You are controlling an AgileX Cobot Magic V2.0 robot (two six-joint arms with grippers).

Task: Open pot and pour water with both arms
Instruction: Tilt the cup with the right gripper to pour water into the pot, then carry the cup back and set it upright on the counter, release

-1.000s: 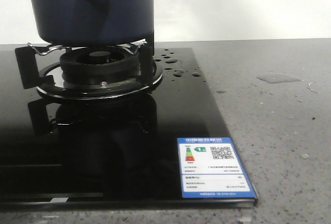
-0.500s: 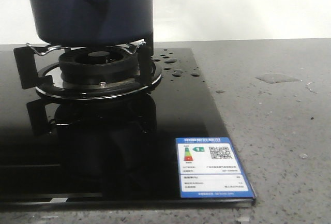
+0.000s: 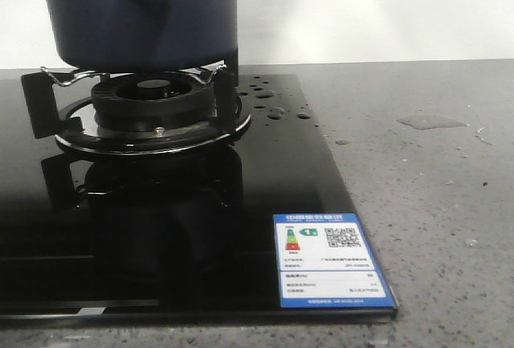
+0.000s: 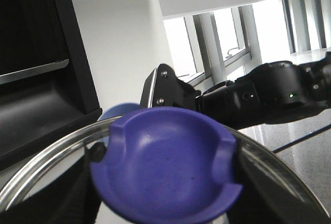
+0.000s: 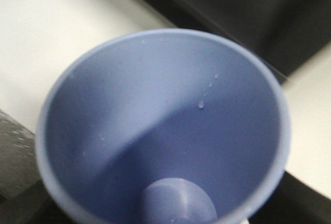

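Pot (image 3: 140, 14) sits on the burner grate (image 3: 144, 103) of the black glass hob (image 3: 265, 203), at the hob's far left part in front view, handle mount with its round hole facing the camera. Pot's top is cut off, so from here I can't tell if the lid is on.

Left wrist view: glass lid (image 4: 269, 167) with a blue knob (image 4: 165, 167) fills the lens, tilted, with windows behind it, so probably lifted clear. Left gripper's own jaws show on both sides of the knob; they look closed on it, holding the lid.

Right wrist view: looking straight into a pale blue cup (image 5: 160, 131), droplets on the inside wall, no pooled water visible. Right gripper's jaws show on both sides of the cup, grip unconfirmed.

Water drops on the hob (image 3: 269, 103) right of the grate and a puddle on the table (image 3: 434, 121) further right.

My read: pour phase. To do it well, keep the lid well off to the side, bring the cup rim over the pot's centre before tipping, tilt slowly.
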